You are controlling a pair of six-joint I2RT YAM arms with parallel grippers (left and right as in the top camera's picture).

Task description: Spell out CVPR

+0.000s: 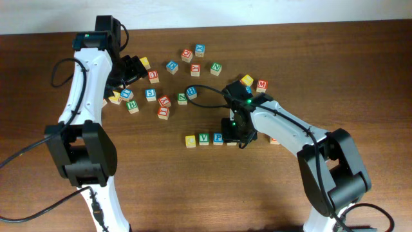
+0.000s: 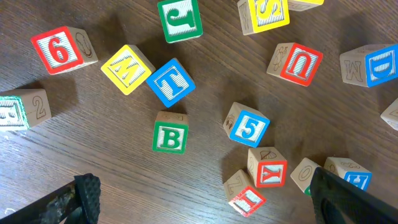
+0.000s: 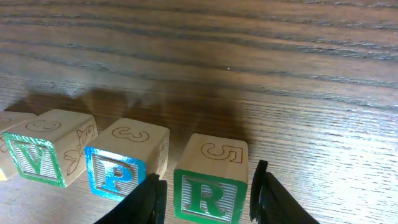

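Four cubes stand in a row on the wooden table: a yellow-faced cube (image 1: 190, 140), the green V (image 1: 204, 138), the blue P (image 1: 217, 138) and, mostly under my right gripper (image 1: 235, 136), the green R. In the right wrist view the V (image 3: 40, 155), P (image 3: 121, 165) and R (image 3: 208, 186) sit side by side. The right gripper (image 3: 208, 200) straddles the R cube, with a small gap showing between each finger and the cube. My left gripper (image 1: 132, 69) hangs open at the back left, over loose cubes, and its fingers (image 2: 87, 196) hold nothing.
Several loose letter cubes lie scattered across the back of the table (image 1: 172, 66). Under the left gripper are a green B (image 2: 170, 134), a blue 5 (image 2: 249, 126) and a red Y (image 2: 268, 168). A black cable (image 1: 199, 90) loops near the right arm.
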